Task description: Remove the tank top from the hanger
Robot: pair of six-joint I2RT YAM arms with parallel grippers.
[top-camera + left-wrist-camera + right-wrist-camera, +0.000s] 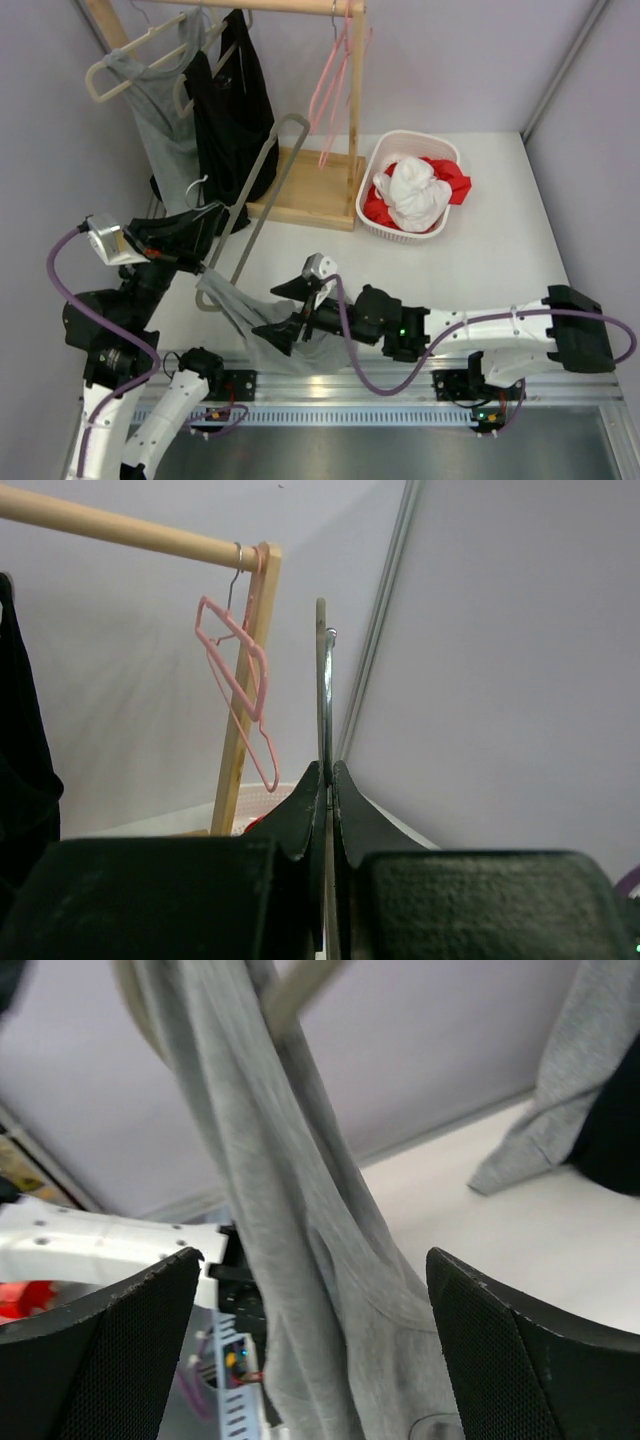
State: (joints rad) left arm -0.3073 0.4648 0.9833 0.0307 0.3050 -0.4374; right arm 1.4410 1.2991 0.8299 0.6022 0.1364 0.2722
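A grey hanger (pixel 265 180) slants across the table in the top view, with a grey tank top (pixel 235 305) draped from its lower end. My left gripper (pixel 212 235) is shut on the hanger near its hook. In the left wrist view (pixel 326 780) the hanger (pixel 321 680) stands edge-on between the closed fingers. My right gripper (pixel 280 312) is open, its fingers on either side of the hanging tank top. In the right wrist view (pixel 310 1350) the grey cloth (pixel 300 1260) hangs between the wide-apart fingers, below the hanger bar (pixel 300 988).
A wooden rack (pixel 300 200) at the back left holds another grey top (pixel 165 120) on a cream hanger, a black garment (pixel 235 110) and pink hangers (pixel 335 80). A white basket (pixel 372 215) with red and white clothes stands to its right.
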